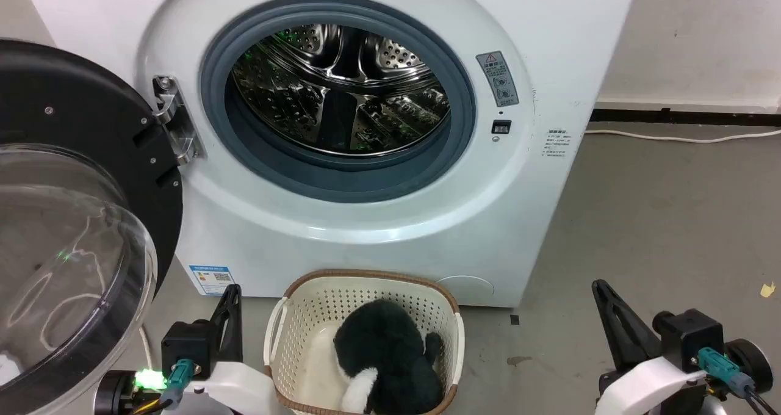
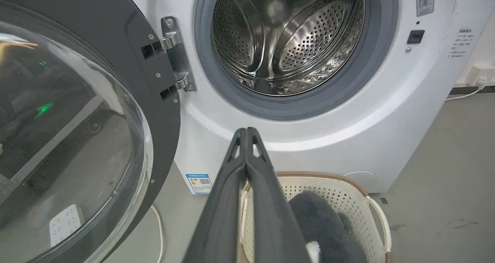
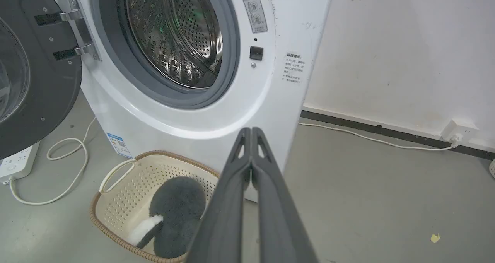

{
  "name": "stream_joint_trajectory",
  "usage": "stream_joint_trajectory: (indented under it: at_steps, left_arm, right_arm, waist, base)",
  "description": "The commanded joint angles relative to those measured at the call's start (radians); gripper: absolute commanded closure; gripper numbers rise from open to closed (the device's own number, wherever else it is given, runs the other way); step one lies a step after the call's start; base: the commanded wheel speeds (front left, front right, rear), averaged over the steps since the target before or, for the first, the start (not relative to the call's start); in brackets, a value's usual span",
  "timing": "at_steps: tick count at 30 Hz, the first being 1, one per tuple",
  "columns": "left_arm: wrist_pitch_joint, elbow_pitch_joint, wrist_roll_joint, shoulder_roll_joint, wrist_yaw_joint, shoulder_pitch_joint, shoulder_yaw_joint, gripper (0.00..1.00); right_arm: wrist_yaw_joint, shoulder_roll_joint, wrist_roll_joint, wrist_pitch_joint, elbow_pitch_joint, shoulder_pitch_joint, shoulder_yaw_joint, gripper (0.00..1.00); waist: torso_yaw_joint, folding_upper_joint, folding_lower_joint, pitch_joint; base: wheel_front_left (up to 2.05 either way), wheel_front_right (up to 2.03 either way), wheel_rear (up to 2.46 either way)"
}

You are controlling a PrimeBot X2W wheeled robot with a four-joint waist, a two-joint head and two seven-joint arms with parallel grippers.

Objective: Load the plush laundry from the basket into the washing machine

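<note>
Well, in the head view the plush laundry (image 1: 390, 360) lies curled in the basket (image 1: 366, 274). The basket stands on the floor (image 1: 659, 232) just before the washing machine (image 1: 549, 220), below the open drum (image 1: 341, 91). The left gripper (image 1: 232, 294) and right gripper (image 1: 601, 288) flank the basket, each with its fingers pressed together and holding nothing. The step in hand looks like the first reach. A claw would need to part before dropping into the fur, and should bite deep into the black bulk, not the loose pile.

In the left wrist view the left gripper (image 2: 246, 131) points at the washing machine's white front. The bubble door (image 2: 77, 120) stands wide open close on that side and its hinge (image 2: 176, 54) juts out, so room is tight there.

In the right wrist view the right gripper (image 3: 251, 130) has bare floor beside it, so it seems the freer arm. The lift should clear the brown rim and the lip of the grey door seal (image 3: 166, 96). A white cable (image 3: 371, 139) runs along the wall, well apart.
</note>
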Motion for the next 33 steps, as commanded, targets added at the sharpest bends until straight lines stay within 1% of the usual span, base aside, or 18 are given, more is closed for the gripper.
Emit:
stream_joint_trajectory:
  at_steps: [1, 25, 26, 27, 28, 29, 33]
  left_arm:
    - [0.0, -0.004, 0.002, 0.0, -0.004, -0.015, 0.0, 1.0]
    - [0.0, 0.0, 0.0, 0.0, 0.0, 0.0, 0.0, 1.0]
    - [-0.001, 0.0, 0.0, 0.0, 0.0, 0.0, 0.0, 0.0]
    - [-0.001, 0.0, 0.0, 0.0, 0.001, 0.001, -0.001, 0.0]
    - [-0.001, 0.0, 0.0, 0.0, 0.001, 0.001, 0.0, 1.0]
    - [-0.001, 0.0, 0.0, 0.0, 0.001, 0.001, -0.001, 0.0]
    - [-0.009, -0.004, -0.001, 0.0, 0.005, 0.0, -0.006, 0.0]
  right_arm:
    - [-0.001, 0.0, -0.005, 0.0, 0.002, -0.012, -0.001, 1.0]
    - [0.0, 0.0, 0.0, 0.0, 0.0, 0.0, 0.0, 1.0]
    - [0.0, 0.0, 0.001, 0.0, 0.0, 0.0, 0.0, 0.0]
    - [0.0, 0.0, 0.001, -0.001, 0.0, 0.0, 0.0, 0.0]
    - [0.0, 0.0, 0.001, -0.001, 0.0, 0.0, 0.0, 1.0]
    - [0.0, 0.0, 0.001, -0.001, 0.0, 0.0, 0.001, 0.0]
    - [0.0, 0.0, 0.011, -0.009, 0.0, 0.001, -0.003, 0.0]
  waist:
    - [0.0, 0.0, 0.0, 0.0]
    - [0.0, 0.0, 0.0, 0.0]
    - [0.0, 0.0, 0.0, 0.0]
    - [0.0, 0.0, 0.0, 0.0]
    - [0.0, 0.0, 0.0, 0.0]
    - [0.0, 0.0, 0.0, 0.0]
    - [-0.001, 0.0, 0.0, -0.001]
  base:
    - [0.0, 0.0, 0.0]
    - [0.0, 0.0, 0.0]
    - [0.0, 0.0, 0.0]
    - [0.0, 0.0, 0.0]
    - [0.0, 0.0, 0.0]
    - [0.0, 0.0, 0.0]
    - [0.0, 0.0, 0.0]
